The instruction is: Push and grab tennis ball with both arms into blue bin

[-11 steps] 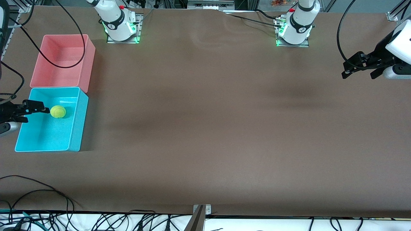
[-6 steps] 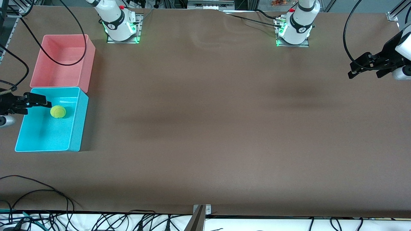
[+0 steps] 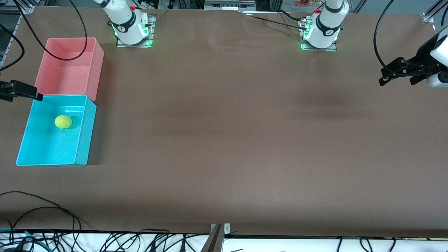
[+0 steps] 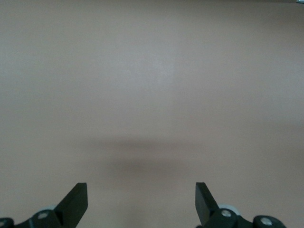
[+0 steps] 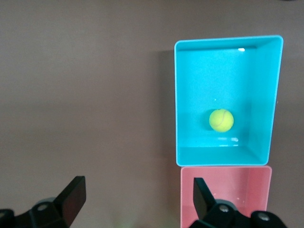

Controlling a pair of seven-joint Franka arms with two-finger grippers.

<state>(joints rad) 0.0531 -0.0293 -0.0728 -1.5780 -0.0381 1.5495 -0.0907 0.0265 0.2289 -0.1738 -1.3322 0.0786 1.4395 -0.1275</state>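
Brown matte bench [image 3: 224,140] fills the front view, with cables strung along its near edge and both arm bases bolted along the top edge, green lights glowing at each. Tennis ball [image 3: 63,121] sits inside the blue bin [image 3: 84,140], on the bin's floor, toward the end that touches the pink bin [image 3: 94,70]; nothing is touching the ball. Blue bin and pink bin stand end to end at the right arm's end of the bench, the pink one farther from the front camera. Right hand [image 3: 21,91] hangs in the air at the very edge of the front view, over the bench just beside the seam where the two bins meet, outside both tubs. Right wrist view looks down on the ball [image 5: 221,119] in the blue bin [image 5: 183,95], pink bin [image 5: 228,190] adjoining, and shows this hand's fingers [image 5: 72,198] spread wide with nothing between them. Left hand [image 3: 397,74] hovers over bare bench at the left arm's end, well apart from the bins. Left wrist view shows its fingers [image 4: 76,198] likewise spread wide and empty, only plain surface and a soft shadow below.
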